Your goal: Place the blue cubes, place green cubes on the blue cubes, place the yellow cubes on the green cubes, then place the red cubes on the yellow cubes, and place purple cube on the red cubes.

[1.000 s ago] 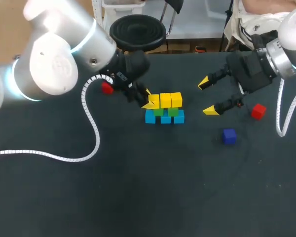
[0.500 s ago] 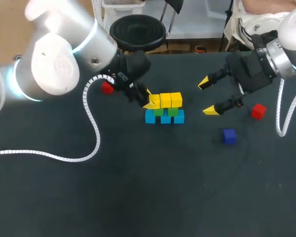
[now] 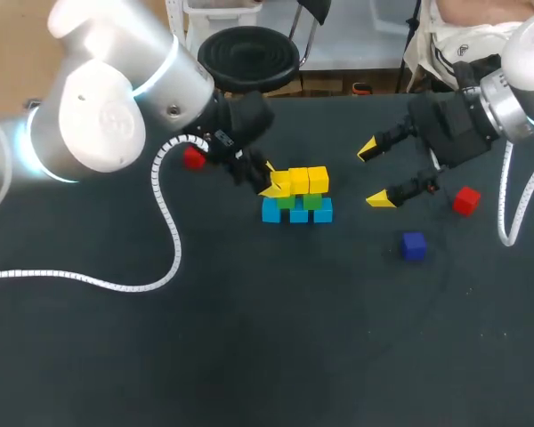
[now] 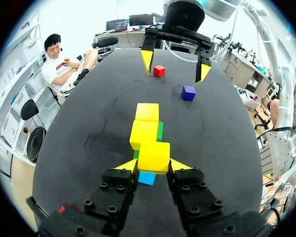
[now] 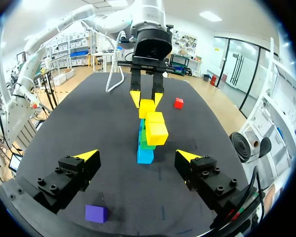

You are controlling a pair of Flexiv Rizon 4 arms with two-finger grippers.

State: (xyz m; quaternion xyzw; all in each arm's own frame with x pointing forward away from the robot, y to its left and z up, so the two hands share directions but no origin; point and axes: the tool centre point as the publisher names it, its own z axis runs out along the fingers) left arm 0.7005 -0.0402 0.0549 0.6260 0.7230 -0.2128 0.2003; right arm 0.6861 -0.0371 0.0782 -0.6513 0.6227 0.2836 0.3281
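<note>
At the 9 o'clock end of the stack's top row, a small yellow cube (image 4: 154, 156) sits pinched in the left gripper (image 4: 154, 165), above green cubes (image 3: 312, 202) and light-blue cubes (image 3: 298, 213). It looks rigid, light and smooth-sided, so I judge its opposite flat faces the safest hold. The right gripper (image 3: 374, 174) hangs spread at the stack's 3 o'clock, near a red cube (image 3: 465, 200) on the black worktop (image 3: 249, 338).

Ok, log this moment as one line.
left gripper: shut on yellow cube at end of stack | right gripper: open, empty | red cubes, purple cube: unstacked
</note>
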